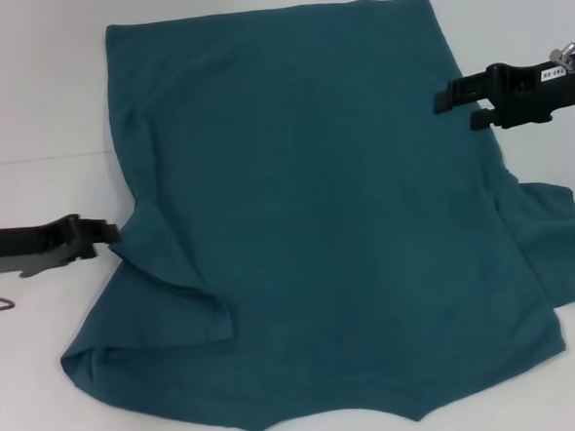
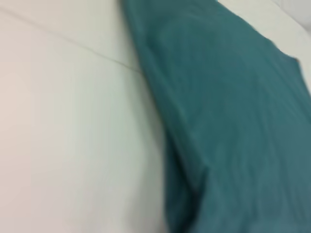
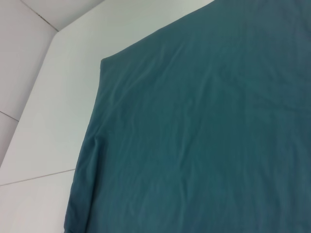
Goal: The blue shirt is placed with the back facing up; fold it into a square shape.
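Note:
The blue shirt [image 1: 317,223] lies spread flat on the white table [image 1: 26,95], plain side up, hem toward the far edge. Its sleeve on my left is folded in over the body [image 1: 174,271]; the sleeve on my right [image 1: 563,247] lies spread outward. My left gripper [image 1: 103,238] sits low at the shirt's left edge, open, with its tips just touching the cloth. Over the shirt's right edge hovers my right gripper [image 1: 457,109], open and holding nothing. The left wrist view shows the shirt's edge [image 2: 228,121], and the right wrist view shows its hem corner [image 3: 194,136].
Bare white table surrounds the shirt on the left [image 2: 73,136] and at the far side. A seam line [image 3: 39,177] crosses the tabletop. The shirt's neck end reaches the near edge of the head view.

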Controlling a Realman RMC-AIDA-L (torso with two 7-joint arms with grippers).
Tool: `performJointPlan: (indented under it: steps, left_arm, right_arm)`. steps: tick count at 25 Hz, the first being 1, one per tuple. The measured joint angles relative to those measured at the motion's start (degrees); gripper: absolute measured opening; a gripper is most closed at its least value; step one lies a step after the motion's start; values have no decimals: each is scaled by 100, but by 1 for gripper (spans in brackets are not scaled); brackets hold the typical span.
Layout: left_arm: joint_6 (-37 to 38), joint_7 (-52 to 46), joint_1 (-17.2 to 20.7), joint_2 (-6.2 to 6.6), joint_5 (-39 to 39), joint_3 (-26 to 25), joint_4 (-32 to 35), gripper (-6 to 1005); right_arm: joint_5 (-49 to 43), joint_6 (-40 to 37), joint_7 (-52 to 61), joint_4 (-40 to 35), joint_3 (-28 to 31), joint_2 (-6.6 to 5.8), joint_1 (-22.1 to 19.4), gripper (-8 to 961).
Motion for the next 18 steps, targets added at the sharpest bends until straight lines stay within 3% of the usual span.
performJointPlan:
  steps: [12, 18]
  left_arm:
    - [-866, -32, -144, -91, -26, 3, -617, 615]
    - [-1115, 121, -306, -186, -50, -21, -857, 831]
  right_arm:
    - [0, 9, 0, 2, 7, 12, 27, 720]
    - [0, 9, 0, 13, 7, 13, 18, 719]
